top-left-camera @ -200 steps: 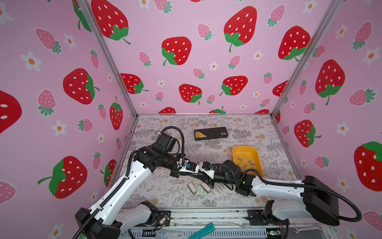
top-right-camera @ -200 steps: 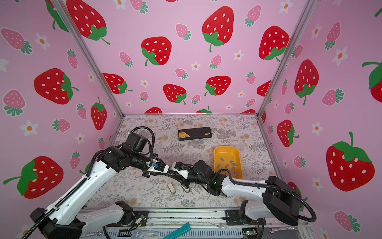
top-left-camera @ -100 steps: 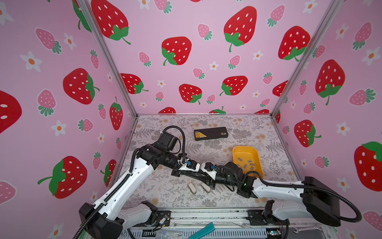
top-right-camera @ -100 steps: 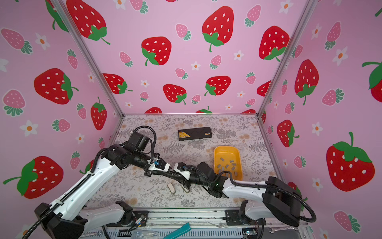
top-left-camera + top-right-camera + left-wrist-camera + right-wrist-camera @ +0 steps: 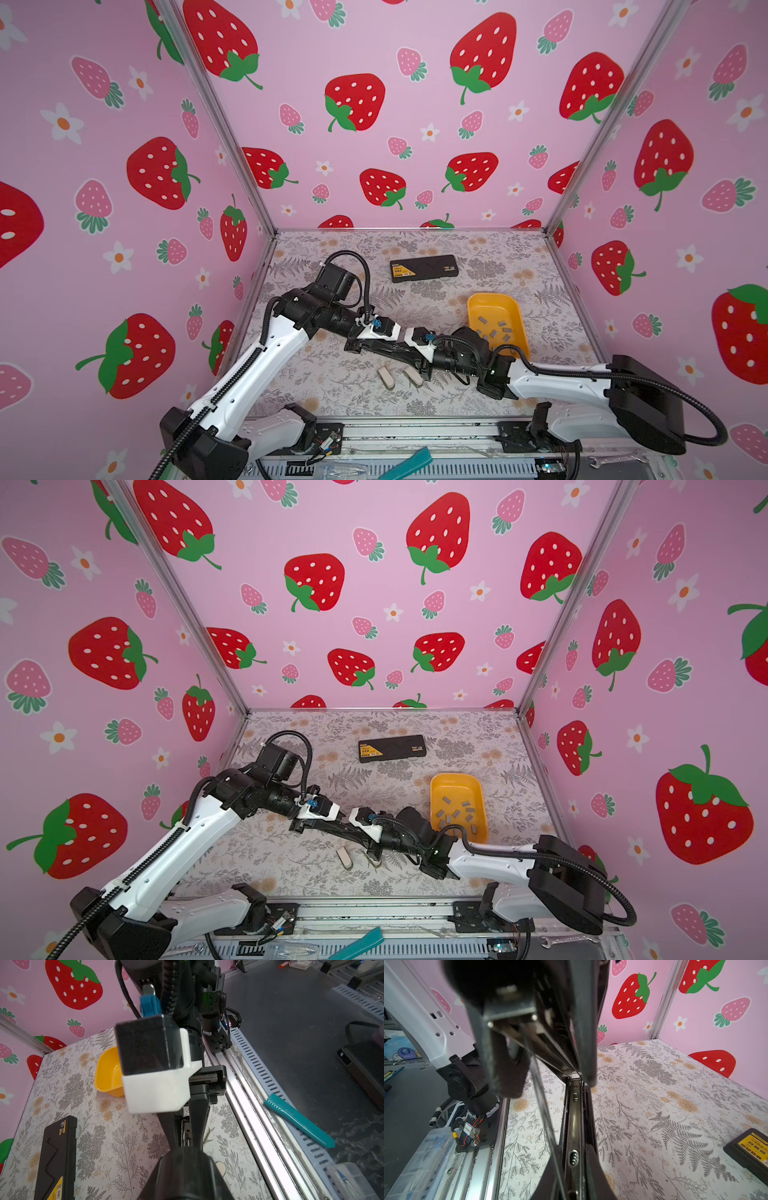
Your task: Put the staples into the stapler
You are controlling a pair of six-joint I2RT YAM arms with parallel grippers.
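Note:
The black stapler (image 5: 397,351) (image 5: 344,831) hangs above the table's front middle, held from both ends. My left gripper (image 5: 384,343) is shut on one end, whose rounded black body (image 5: 187,1172) hides the jaws in the left wrist view. My right gripper (image 5: 412,354) is shut on the other end. In the right wrist view its fingers (image 5: 596,1178) flank the stapler's open metal channel (image 5: 575,1126), and the lid (image 5: 512,1028) is swung up. The channel looks bare. Several grey staples (image 5: 494,332) (image 5: 457,812) lie in the yellow tray (image 5: 478,300) to the right.
A black box with a yellow label (image 5: 424,268) (image 5: 749,1151) lies near the back wall. Two small beige oblong pieces (image 5: 386,378) (image 5: 413,376) rest on the floral table under the stapler. A teal tool (image 5: 299,1122) lies past the front rail.
My right gripper has stayed in place on the stapler and its jaws have narrowed onto it. The left gripper keeps its hold.

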